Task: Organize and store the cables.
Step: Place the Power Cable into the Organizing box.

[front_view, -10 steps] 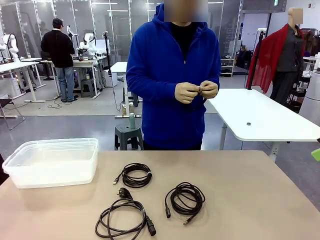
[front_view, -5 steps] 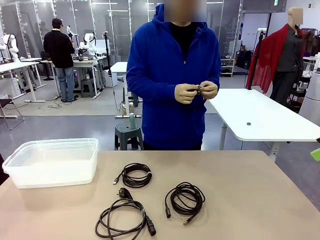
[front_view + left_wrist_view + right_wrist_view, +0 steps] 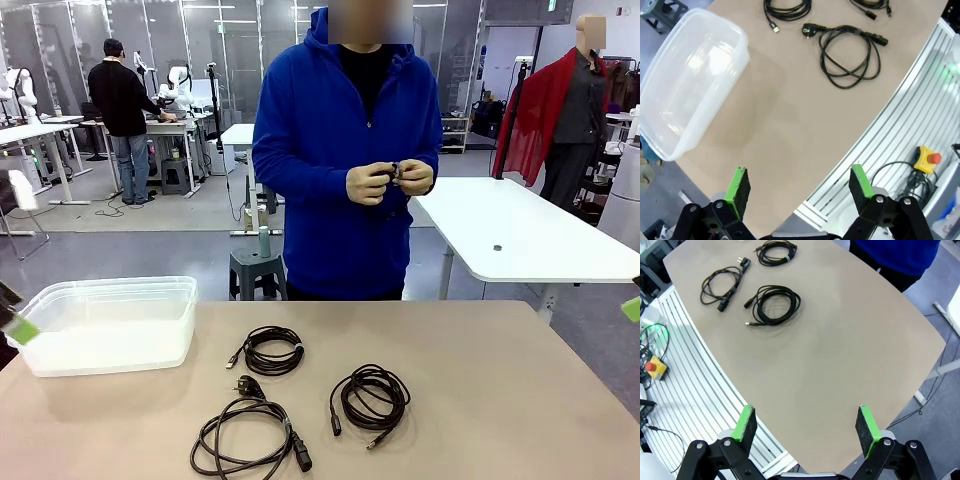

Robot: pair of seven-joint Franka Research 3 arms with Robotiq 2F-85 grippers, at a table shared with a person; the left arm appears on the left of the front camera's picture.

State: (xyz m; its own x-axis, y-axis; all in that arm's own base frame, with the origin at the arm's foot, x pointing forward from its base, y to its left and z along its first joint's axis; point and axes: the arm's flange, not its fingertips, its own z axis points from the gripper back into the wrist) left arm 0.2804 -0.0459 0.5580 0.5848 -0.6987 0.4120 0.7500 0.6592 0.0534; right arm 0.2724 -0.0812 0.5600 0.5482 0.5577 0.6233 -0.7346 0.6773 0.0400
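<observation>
We see the cables [image 3: 262, 365] coiled near-middle on the tan table [image 3: 480, 380], a clear bin [image 3: 100, 285] far left. Our left gripper [image 3: 798, 175] and right gripper [image 3: 806, 415] hang wide open, empty; a person [image 3: 340, 150] stands beyond.

free — table [image 3: 520, 400] right half bare | blocked — bin [image 3: 105, 350] far left, cables [image 3: 272, 368] centre-left

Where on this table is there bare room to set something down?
Bare: the table's right side, past the right coil; also the near-left corner between the tub and the power cord. Crowded: centre-left, around the three cables.
</observation>
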